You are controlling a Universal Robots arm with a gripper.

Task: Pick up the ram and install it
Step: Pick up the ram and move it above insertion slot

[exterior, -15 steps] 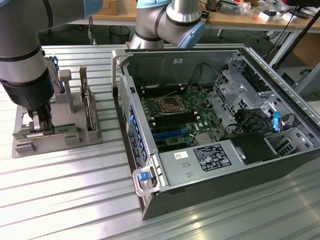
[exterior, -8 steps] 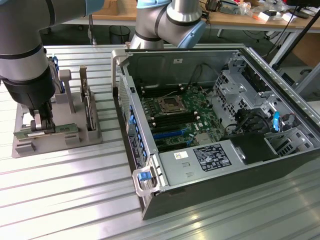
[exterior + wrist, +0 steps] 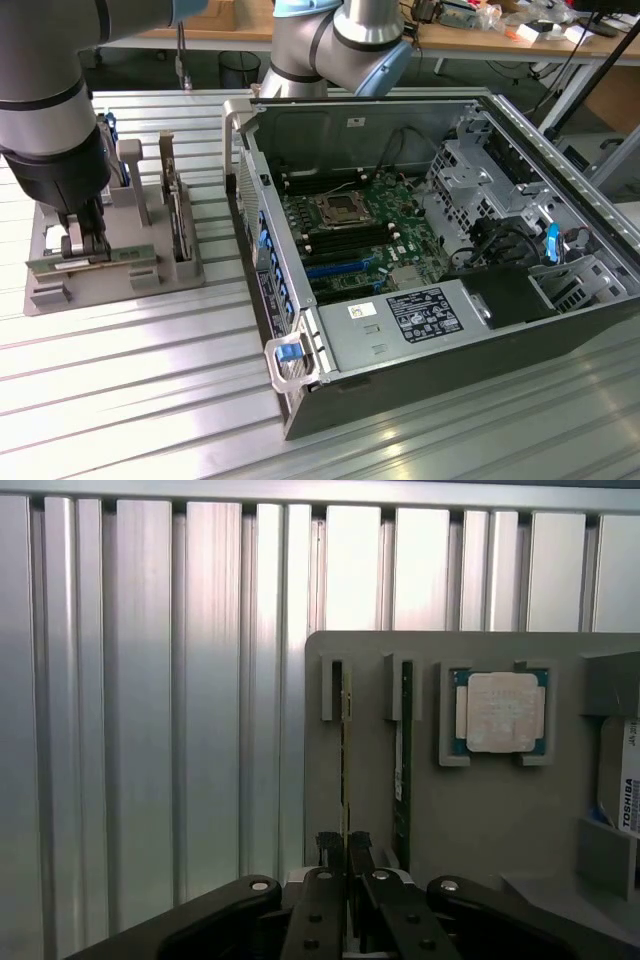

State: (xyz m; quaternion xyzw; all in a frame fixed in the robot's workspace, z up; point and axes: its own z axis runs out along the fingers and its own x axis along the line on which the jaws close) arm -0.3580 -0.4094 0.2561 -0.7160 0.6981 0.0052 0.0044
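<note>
Wrist view shows my end effector (image 3: 345,850) nearly closed, its two fingers pinching the ram (image 3: 344,750) by its thin faces, seen edge-on. The ram is held up out of its slot in the grey holder (image 3: 480,825), just beside a second stick (image 3: 402,750), with a CPU (image 3: 498,712) in the next pocket. On the bench (image 3: 150,400) the holder sits at the exterior view's left, and the open computer case (image 3: 450,375) lies to its right, apart from it.
</note>
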